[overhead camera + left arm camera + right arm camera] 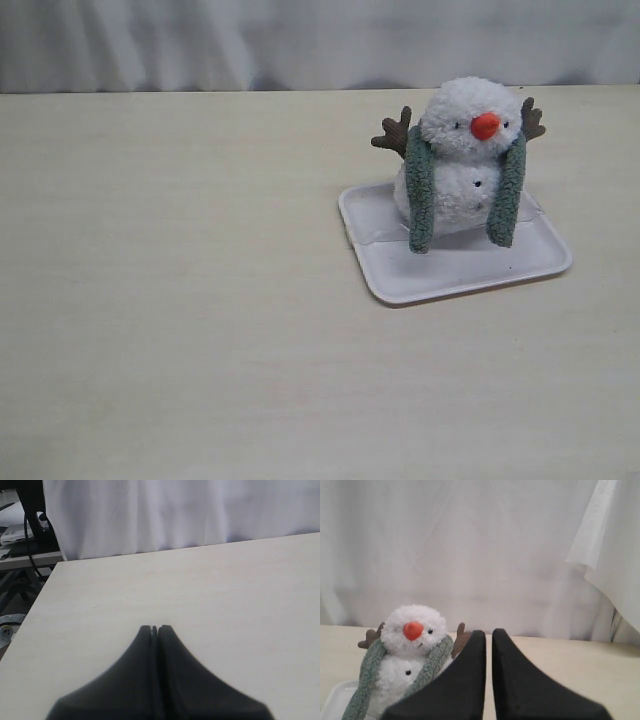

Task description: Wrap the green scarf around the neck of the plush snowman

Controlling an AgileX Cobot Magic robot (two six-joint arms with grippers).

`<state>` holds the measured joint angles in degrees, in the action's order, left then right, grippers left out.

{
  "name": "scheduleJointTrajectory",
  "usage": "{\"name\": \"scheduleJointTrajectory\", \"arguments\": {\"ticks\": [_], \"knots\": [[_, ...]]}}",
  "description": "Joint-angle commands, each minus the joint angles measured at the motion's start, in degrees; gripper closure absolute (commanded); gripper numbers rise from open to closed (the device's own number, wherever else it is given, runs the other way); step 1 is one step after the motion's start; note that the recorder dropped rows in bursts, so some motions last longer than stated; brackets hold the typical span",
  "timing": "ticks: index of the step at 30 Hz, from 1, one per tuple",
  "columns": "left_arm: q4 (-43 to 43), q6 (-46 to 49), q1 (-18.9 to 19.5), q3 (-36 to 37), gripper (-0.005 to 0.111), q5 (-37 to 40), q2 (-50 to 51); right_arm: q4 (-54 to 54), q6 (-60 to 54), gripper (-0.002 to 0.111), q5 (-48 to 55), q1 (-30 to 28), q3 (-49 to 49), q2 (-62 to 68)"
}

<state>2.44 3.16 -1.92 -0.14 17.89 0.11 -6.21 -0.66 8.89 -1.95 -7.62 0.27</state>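
The plush snowman (462, 108) stands upright on a white tray (455, 282) at the right of the table. The green scarf (420, 195) lies across its neck (466, 157) behind the head, and both ends hang down the front to the tray, uncrossed. Neither gripper shows in the exterior view. My left gripper (154, 628) is shut over bare table, far from the snowman. My right gripper (488, 633) is all but shut, a thin slit between its fingers and nothing in it. It sits beside the snowman (414, 630) and scarf (366, 682), apart from them.
A white curtain (300, 40) hangs along the table's far edge. Beyond the table's corner in the left wrist view are cables and equipment (22, 530). The light wooden tabletop (180, 300) stretches left and in front of the tray.
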Motion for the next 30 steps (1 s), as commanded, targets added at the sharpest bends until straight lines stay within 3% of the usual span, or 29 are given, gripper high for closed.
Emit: {"name": "scheduleJointTrajectory", "arguments": {"ticks": [1, 17, 30], "knots": [[0.0, -0.2, 0.3, 0.1, 0.107, -0.2, -0.1, 0.4, 0.3, 0.104, 0.9, -0.3, 3.0, -0.3], [0.1, -0.2, 0.3, 0.1, 0.107, -0.3, -0.1, 0.8, 0.7, 0.104, 2.3, -0.3, 7.6, -0.3], [0.1, -0.2, 0.3, 0.1, 0.107, -0.3, -0.1, 0.8, 1.6, 0.104, 11.3, -0.3, 7.6, -0.3]]}}
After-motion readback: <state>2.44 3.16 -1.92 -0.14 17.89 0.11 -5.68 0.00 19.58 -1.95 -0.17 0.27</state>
